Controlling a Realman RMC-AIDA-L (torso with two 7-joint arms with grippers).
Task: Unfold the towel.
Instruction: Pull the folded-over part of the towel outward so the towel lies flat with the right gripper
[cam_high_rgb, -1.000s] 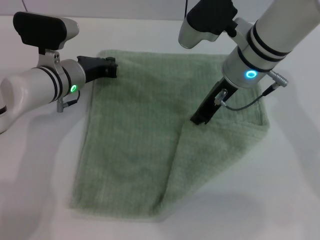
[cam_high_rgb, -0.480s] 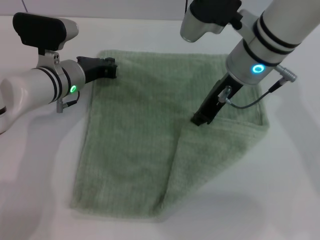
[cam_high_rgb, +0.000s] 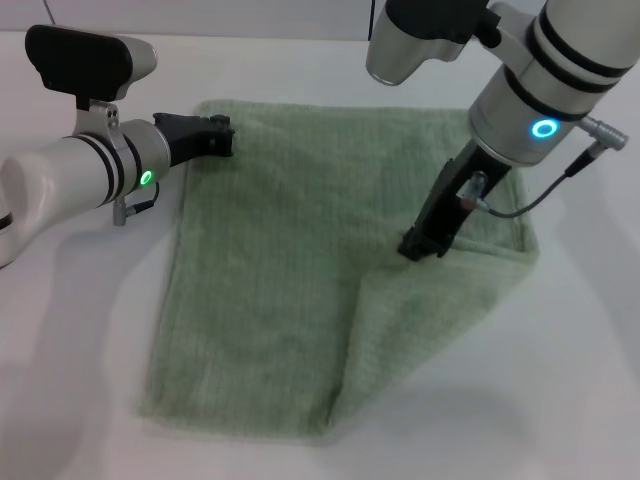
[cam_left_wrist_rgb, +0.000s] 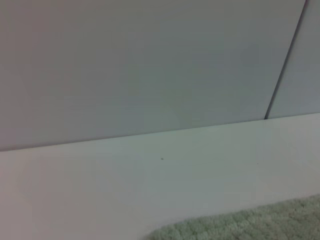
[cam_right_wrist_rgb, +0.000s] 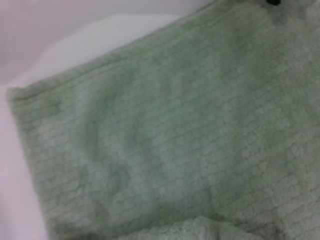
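Since a second ago we see the right tool (cam_high_rgb: 424, 246) shifted rightward across the towel (cam_high_rgb: 270, 280), dragging the folded flap's tip with it; it seems clamped on that fold, though its fingers are too dark to tell. The left tool (cam_high_rgb: 218, 137) hasn't moved, resting at the towel's far-left corner, grip state unclear. The towel lies on the white table (cam_high_rgb: 80, 330), its right part still doubled over. Our wrist views show cloth, table and a grey wall.
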